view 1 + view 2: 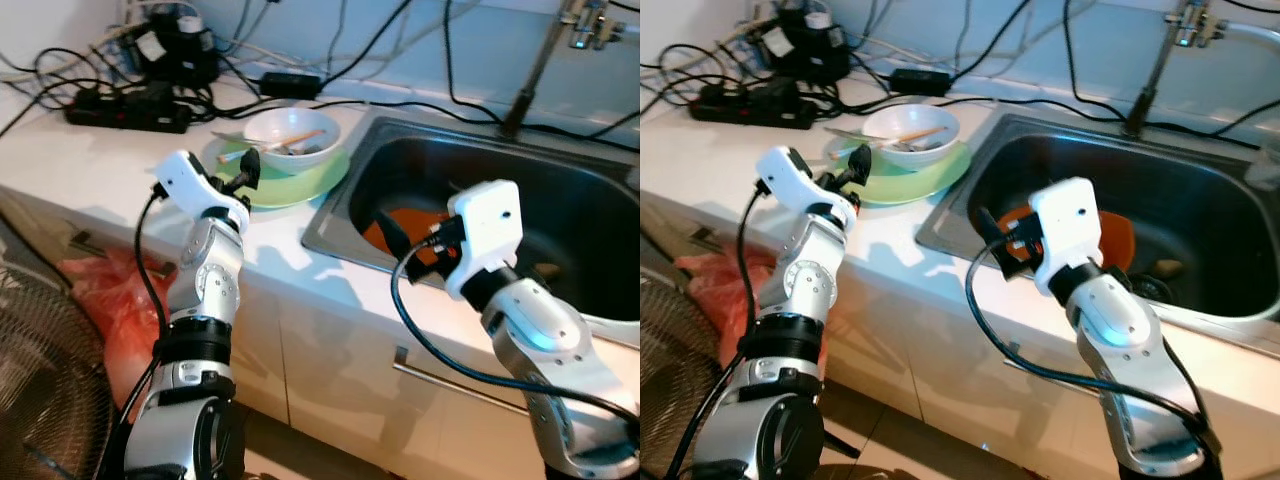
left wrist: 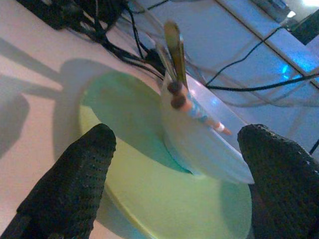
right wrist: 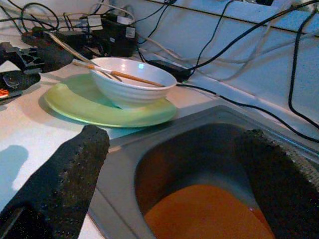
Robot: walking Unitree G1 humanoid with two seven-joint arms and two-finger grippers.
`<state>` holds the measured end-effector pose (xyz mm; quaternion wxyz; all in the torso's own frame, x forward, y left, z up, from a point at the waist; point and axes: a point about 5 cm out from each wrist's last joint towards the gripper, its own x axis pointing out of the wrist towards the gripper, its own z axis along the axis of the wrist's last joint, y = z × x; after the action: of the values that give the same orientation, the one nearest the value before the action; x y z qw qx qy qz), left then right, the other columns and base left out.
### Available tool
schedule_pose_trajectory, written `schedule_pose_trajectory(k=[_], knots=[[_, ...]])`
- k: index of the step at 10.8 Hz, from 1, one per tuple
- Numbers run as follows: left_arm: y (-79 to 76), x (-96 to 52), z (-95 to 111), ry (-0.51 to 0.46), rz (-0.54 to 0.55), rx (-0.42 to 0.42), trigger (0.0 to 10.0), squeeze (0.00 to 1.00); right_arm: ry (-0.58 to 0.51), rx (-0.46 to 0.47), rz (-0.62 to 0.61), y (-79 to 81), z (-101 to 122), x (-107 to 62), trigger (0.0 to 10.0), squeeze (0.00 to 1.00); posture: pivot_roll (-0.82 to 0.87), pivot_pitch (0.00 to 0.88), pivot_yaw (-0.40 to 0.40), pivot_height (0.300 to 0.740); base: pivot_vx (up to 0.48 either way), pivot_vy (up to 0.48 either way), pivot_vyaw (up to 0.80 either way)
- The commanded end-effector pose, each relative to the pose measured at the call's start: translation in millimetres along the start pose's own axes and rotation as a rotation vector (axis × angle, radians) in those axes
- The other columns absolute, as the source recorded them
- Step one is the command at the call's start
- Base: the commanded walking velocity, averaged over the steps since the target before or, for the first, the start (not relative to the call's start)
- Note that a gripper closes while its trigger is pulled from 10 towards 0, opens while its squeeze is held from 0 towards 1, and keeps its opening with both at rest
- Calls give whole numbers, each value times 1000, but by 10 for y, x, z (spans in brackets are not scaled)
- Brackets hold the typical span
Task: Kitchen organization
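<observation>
Right hand (image 1: 392,240) spread over sink (image 1: 560,190), left hand (image 1: 247,170) spread at green plate (image 1: 300,185), no legible writing

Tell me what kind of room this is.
Almost certainly a home kitchen. A steel sink with a tap is set in a white counter, with cabinet doors below. A bowl on a green plate waits beside the sink.

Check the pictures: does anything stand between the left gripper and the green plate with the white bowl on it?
Nothing visible does. The left gripper is open at the near rim of the green plate, with the white bowl straight ahead between its fingers. Chopsticks lie across the bowl, above that path.
</observation>
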<state>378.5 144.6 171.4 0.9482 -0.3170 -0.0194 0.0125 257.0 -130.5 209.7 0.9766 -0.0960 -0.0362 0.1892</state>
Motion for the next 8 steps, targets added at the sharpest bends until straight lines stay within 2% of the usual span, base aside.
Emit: schedule_pose_trajectory(k=[1, 3, 5, 8], knots=[[-71, 46, 65, -24, -28, -13, 10000, 0, -1, 7, 9, -10, 26, -36, 10000, 0, -222, 0, 3, 740, 0, 0, 0], [-79, 101, 55, -32, -42, -42, 10000, 0, 10, 89, 208, 150, 56, -116, 10000, 0, -239, 0, 0, 740, 0, 0, 0], [-67, 130, 69, -41, -43, -52, 10000, 0, 43, 98, 303, 216, 37, -204, 10000, 0, -245, 0, -7, 740, 0, 0, 0], [-1, 174, 86, -51, -36, -85, 10000, 0, 68, 95, 310, 203, 36, -237, 10000, 0, -253, 0, -10, 740, 0, 0, 0]])
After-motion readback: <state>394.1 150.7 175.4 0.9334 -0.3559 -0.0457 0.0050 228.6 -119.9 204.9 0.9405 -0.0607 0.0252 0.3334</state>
